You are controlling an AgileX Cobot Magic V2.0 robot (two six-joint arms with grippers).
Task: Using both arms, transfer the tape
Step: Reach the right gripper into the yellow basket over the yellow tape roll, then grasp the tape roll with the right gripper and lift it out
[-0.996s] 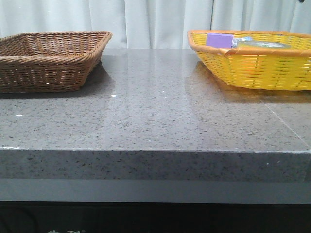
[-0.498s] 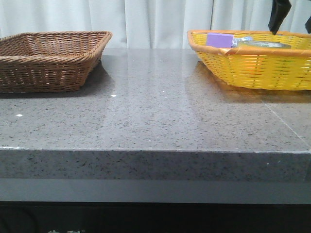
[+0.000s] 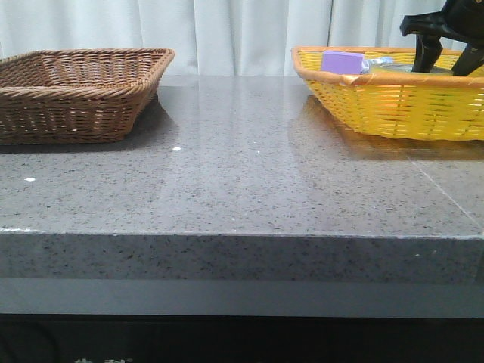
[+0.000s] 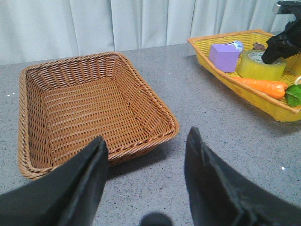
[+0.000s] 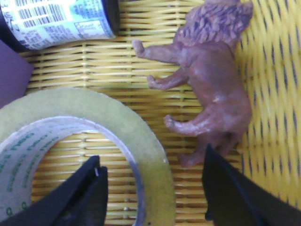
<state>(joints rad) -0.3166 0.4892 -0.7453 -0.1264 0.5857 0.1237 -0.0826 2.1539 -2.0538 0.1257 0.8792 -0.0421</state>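
Note:
The tape (image 5: 148, 141), a yellowish roll with a white core printed in green, lies flat in the yellow basket (image 3: 393, 106). From the left wrist view the tape (image 4: 261, 66) sits beside a purple box. My right gripper (image 5: 153, 160) is open and low over the roll. One finger (image 5: 87, 193) is inside the roll's hole and the other finger (image 5: 225, 188) is outside its wall. In the front view the right gripper (image 3: 439, 66) dips into the basket at the far right. My left gripper (image 4: 146, 137) is open with nothing between its fingers, above the grey table near the brown basket (image 4: 94, 108).
The yellow basket also holds a purple box (image 4: 224, 57), a carrot (image 4: 258, 85), a brown lion figure (image 5: 211, 84) close to the outer finger, and a labelled can (image 5: 56, 19). The brown wicker basket (image 3: 76, 98) stands at the far left. The table's front edge (image 3: 242, 234) is close.
The right gripper has come down from the upper right into the yellow basket and now stands over the tape. The baskets and their contents have not moved.

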